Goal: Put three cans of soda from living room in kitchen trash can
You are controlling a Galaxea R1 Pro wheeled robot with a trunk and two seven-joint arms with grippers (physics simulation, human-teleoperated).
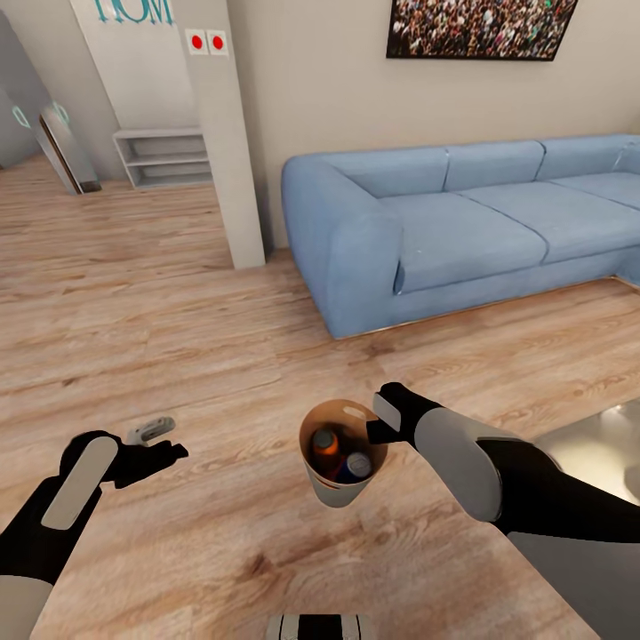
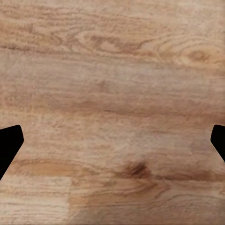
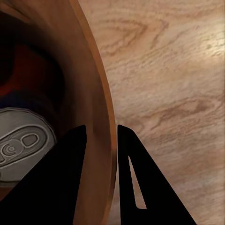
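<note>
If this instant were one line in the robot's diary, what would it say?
place: living room, by sofa | right gripper: pinching trash can rim | cans visible inside: orange, blue | left gripper: open, empty

Living room here — the right gripper (image 1: pixel 384 425) is clamped on the rim of the tash can (image 1: pixel 341 489), which hangs above the wooden floor (image 1: pixel 178 338). Down inside it, an orange can (image 1: pixel 325 451) and a blue can (image 1: pixel 358 466), silvery tops up, side by side. The left gripper (image 1: pixel 153 442) hovers off to the left, well apart from the bin, fingers spread and holding nothing. Behind — the light-blue sofa (image 1: pixel 462 222) along the wall, a framed crowd picture (image 1: pixel 480 27) above it, a white pillar (image 1: pixel 227 133) with two red dots, and a low shelf (image 1: pixel 164 158) beyond.
</note>
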